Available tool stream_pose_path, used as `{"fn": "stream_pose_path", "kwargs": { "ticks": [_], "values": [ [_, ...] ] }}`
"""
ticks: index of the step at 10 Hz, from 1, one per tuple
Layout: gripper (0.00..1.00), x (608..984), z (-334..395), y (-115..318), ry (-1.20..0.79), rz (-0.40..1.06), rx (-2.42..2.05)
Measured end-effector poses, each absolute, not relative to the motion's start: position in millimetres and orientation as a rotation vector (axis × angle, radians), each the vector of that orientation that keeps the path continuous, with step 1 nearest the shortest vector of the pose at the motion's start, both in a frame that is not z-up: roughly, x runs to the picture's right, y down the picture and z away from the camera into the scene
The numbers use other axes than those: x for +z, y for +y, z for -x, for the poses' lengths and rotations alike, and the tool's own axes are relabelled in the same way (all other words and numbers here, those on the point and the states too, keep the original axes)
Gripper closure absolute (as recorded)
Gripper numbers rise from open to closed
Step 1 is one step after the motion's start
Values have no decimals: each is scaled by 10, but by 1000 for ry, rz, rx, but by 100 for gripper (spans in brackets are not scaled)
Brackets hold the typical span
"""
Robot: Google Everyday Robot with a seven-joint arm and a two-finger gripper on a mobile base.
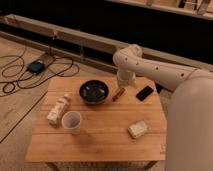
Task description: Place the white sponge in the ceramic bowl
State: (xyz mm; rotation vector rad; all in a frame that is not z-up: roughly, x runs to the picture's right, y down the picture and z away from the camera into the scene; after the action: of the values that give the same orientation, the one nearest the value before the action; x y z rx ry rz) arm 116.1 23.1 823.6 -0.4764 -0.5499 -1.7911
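The white sponge (138, 128) lies flat on the wooden table (100, 140), near its right front part. The ceramic bowl (93, 91), dark and glossy, stands at the back middle of the table and looks empty. My white arm reaches in from the right and bends down at the table's back edge. The gripper (123, 80) hangs there, just right of the bowl and well behind the sponge. It touches neither.
A pale cup (71, 121) stands front left of the bowl. A white bottle (57, 108) lies on its side at the left. A small brown object (118, 93) and a black phone (145, 93) lie right of the bowl. Cables (30, 70) run over the floor at the left.
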Motion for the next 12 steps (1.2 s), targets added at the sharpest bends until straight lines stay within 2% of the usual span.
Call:
{"fn": "stream_pose_path", "kwargs": {
  "ticks": [8, 12],
  "values": [
    [20, 8143, -1262, 335, -561, 474, -1783],
    [20, 7817, -1507, 826, -585, 488, -1715]
  ]
}}
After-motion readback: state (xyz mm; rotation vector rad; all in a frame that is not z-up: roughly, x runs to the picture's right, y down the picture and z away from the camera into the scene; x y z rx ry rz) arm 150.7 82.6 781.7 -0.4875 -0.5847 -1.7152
